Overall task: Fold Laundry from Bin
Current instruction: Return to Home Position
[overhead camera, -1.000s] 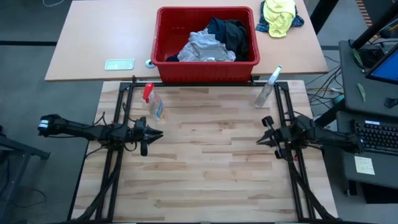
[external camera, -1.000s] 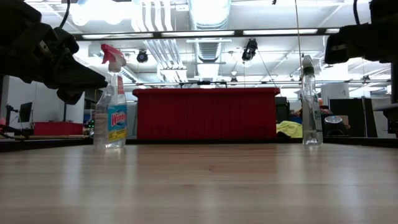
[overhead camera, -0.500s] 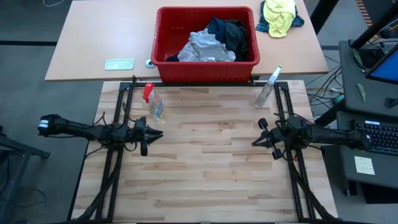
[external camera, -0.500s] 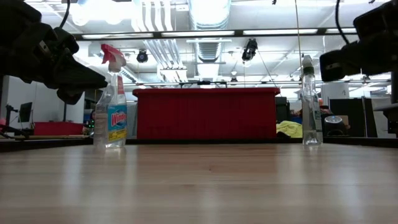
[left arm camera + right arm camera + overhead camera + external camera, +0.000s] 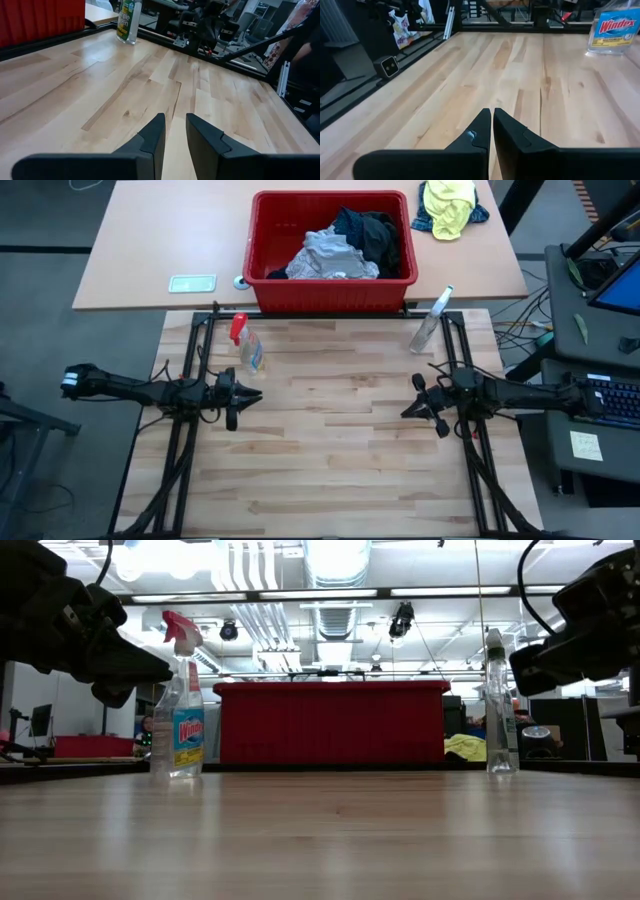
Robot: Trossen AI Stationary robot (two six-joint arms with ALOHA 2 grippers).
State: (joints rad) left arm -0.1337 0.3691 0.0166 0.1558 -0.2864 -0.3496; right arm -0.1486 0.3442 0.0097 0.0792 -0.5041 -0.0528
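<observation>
The right gripper [image 5: 492, 114] is clenched on nothing, its fingers pressed together; the left gripper [image 5: 175, 120] shows a narrow gap, also with nothing in it. Both hang over the wooden table [image 5: 340, 470], one near each side edge. The likeliest mishap is a knocked bottle: the clear spray bottle [image 5: 430, 325] stands near the table's far right corner, just beyond the right gripper, and the red-capped bottle [image 5: 247, 348] near the far left corner, so a wide swing while retracting could tip either. The laundry [image 5: 330, 252] lies heaped in the bin [image 5: 330, 295] at the desk's near edge, looking rumpled; loose folds may slump further.
</observation>
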